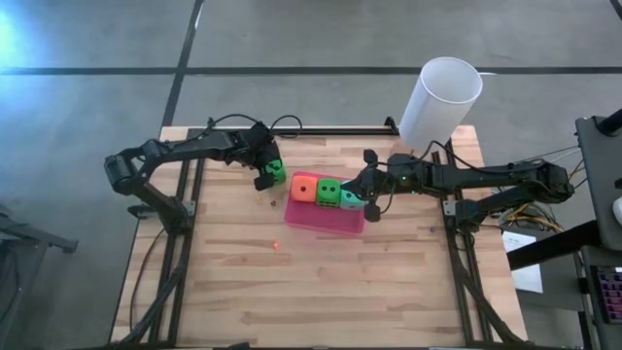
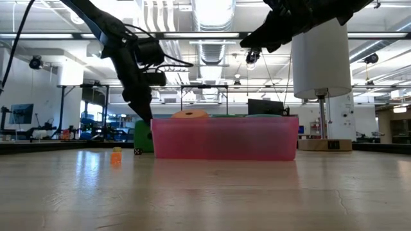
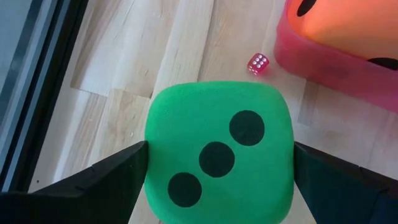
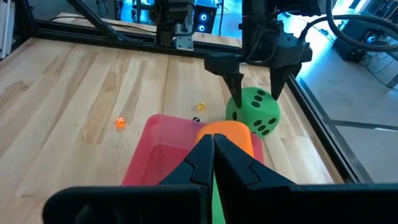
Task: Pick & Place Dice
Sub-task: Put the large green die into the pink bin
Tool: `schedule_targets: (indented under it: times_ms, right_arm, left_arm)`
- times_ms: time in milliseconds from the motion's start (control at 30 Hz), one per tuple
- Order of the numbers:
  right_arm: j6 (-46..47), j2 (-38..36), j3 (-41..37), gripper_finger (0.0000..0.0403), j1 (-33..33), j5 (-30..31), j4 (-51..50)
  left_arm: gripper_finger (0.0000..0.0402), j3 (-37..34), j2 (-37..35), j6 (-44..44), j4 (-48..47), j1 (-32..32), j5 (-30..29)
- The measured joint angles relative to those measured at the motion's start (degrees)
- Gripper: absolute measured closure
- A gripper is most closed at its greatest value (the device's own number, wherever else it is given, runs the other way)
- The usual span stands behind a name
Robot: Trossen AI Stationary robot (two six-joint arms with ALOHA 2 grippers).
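One bright green die [image 3: 217, 152], three pips up, rests by its underside on the table just left of the pink tray [image 1: 326, 222]. My left gripper [image 1: 268, 175] points steeply down over this die, open, one finger on either side of it. In the tray sit an orange die [image 1: 303, 188], a second green die [image 1: 328, 192] and a teal die [image 1: 350, 199] in a row. My right gripper [image 4: 211, 140] hangs shut above the tray's right end, near the teal die, holding nothing. My left gripper's fingers [image 3: 121, 177] come from above and stand close against two opposite sides of the green die [image 3: 152, 155]. No gap shows there and no dent in the die, so I cannot tell whether they touch it. The die stays on the table.
A tall white cylinder [image 1: 442, 97] stands at the table's far right corner. Tiny loose dice lie on the wood left of and in front of the tray: a pink one [image 3: 258, 63], an orange one [image 4: 120, 122] and a yellow one [image 4: 201, 106]. The near half of the table [image 1: 321, 292] is bare wood.
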Motion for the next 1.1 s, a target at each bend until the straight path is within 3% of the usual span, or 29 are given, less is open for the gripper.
schedule_targets:
  times_ms: [767, 1100]
  right_arm:
    - [0.02, 0.00, 0.00, 0.0394, 0.00, 0.00, -0.04]
    - [0.02, 0.00, 0.00, 0.0394, -0.01, 0.00, -0.04]
  left_arm:
    - [0.0012, -1.54, 0.04, -4.18, 2.78, -1.11, -0.45]
    - [0.0058, -1.77, -0.02, -4.93, 3.01, -1.25, -0.49]
